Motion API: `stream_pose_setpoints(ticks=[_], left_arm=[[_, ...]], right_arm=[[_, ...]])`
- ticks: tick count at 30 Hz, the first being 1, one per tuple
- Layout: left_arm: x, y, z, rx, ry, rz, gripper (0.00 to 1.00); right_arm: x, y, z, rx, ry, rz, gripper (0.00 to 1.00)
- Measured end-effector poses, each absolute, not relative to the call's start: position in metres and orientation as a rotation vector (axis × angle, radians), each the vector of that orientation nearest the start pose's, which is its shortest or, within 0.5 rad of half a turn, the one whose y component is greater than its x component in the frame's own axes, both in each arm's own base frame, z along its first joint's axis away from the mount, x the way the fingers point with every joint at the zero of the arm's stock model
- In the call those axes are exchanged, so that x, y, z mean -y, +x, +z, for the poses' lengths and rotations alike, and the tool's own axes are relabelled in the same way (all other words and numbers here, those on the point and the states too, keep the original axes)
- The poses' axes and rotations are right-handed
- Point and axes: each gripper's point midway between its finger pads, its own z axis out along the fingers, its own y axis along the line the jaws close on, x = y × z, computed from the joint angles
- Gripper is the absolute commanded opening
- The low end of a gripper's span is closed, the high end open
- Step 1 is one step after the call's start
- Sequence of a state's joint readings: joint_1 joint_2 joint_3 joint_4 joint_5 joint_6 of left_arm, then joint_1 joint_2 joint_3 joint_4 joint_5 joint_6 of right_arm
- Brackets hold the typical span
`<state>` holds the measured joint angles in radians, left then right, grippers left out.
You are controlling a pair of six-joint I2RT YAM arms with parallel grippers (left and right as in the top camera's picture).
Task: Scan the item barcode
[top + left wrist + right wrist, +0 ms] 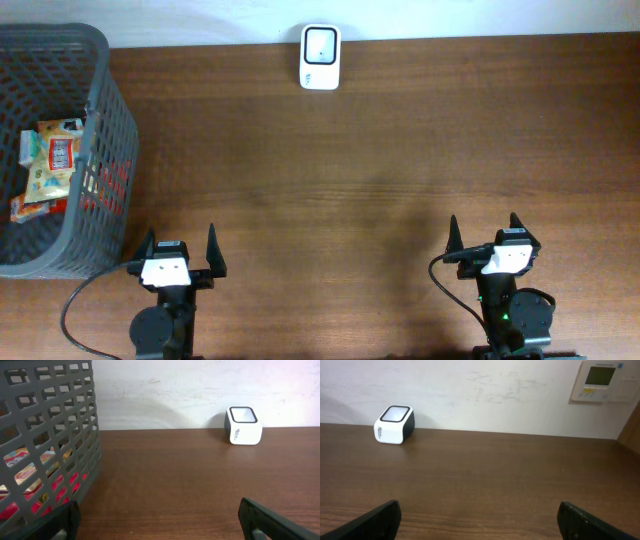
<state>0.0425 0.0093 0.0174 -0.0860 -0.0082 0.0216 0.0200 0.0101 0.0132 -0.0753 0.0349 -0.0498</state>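
While left claw (181,240) and right claw (484,228) gaped empty, the left likely needed a barcode-clear grip on a packet (55,155) in the left-edge basket (112,130).

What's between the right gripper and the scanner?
Nothing but bare wooden table lies between the right gripper and the scanner. The overhead and right wrist views both show it.

Wood-grain table, plastic fittings.
The table (350,180) is smooth brown wood grain with a soft sheen; left of the left claw (181,240) a matt grey plastic basket (108,100) holds glossy packets (55,160); far ahead the scanner (320,57) is smooth white plastic.
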Motion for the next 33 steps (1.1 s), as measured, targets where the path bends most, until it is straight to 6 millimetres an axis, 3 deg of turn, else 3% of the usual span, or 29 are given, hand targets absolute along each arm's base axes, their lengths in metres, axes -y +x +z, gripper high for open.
stream_pose_setpoints(ticks=[27,30,32,33], left_arm=[[-0.012,0.245,0.159,-1.649,-0.024,0.056,0.99],[-0.010,0.247,0.177,-1.570,-0.013,0.046,0.99],[0.003,0.247,0.180,-1.556,0.043,-0.013,0.99],[0.016,0.245,0.192,-1.501,0.105,-0.068,0.99]], right_arm=[[0.001,0.246,0.159,-1.643,-0.030,-0.051,0.98],[0.001,0.246,0.159,-1.643,-0.030,-0.051,0.98],[0.001,0.246,0.159,-1.643,-0.030,-0.051,0.98],[0.001,0.246,0.159,-1.643,-0.030,-0.051,0.99]])
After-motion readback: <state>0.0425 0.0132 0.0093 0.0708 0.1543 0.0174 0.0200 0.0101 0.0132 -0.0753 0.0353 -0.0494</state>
